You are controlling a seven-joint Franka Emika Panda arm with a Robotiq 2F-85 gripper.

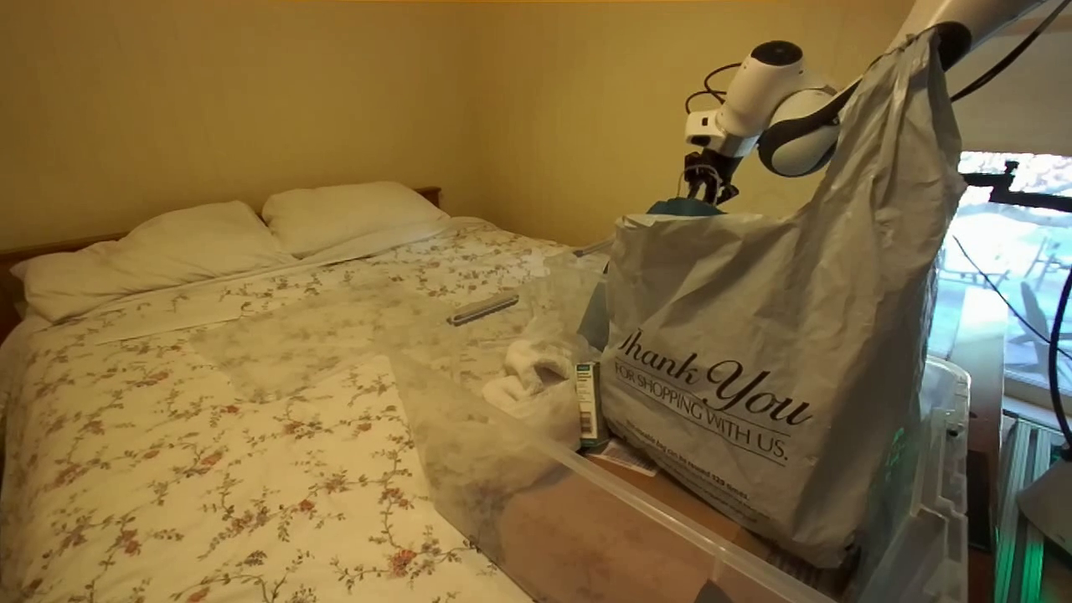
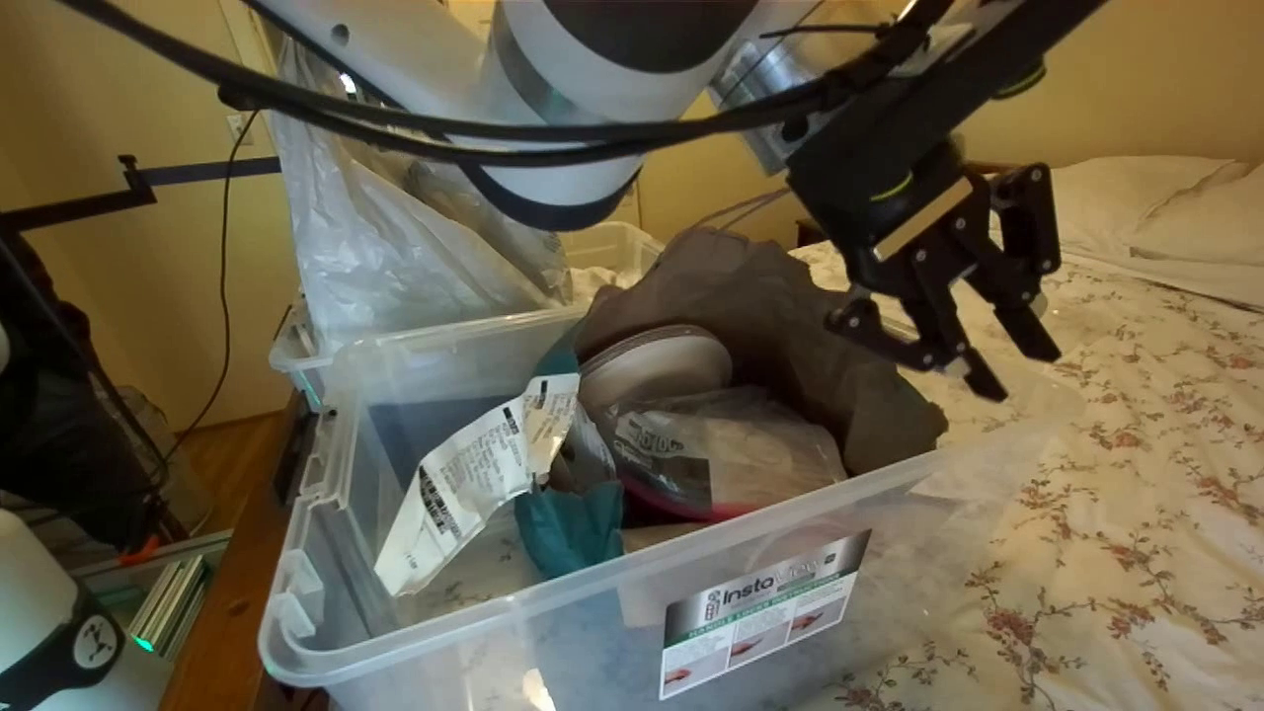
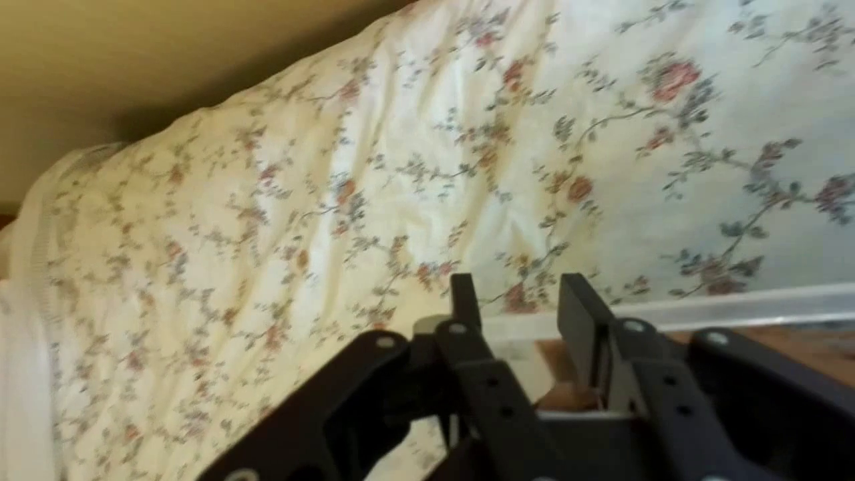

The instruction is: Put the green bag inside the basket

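"Where's the bag [image 2: 571, 531]?"
"In the bin [image 2: 681, 573]; gripper [image 2: 1017, 368] empty, spread, at the bag's three o'clock in an exterior view."
"Handling?"
"Probably floppy (heavier for its contents [image 2: 746, 449]): I'd pinch the rim [image 2: 731, 249] deep, twelve o'clock."

Home bedroom. In an exterior view: bed [image 1: 251, 469] in floral print across lower left, two white pillows [image 1: 356, 222] and a wooden headboard [image 1: 71, 246] at mid-left, yellowish walls [image 1: 251, 92] up top, window [image 1: 1009, 268] at right edge (bright daylight outside).
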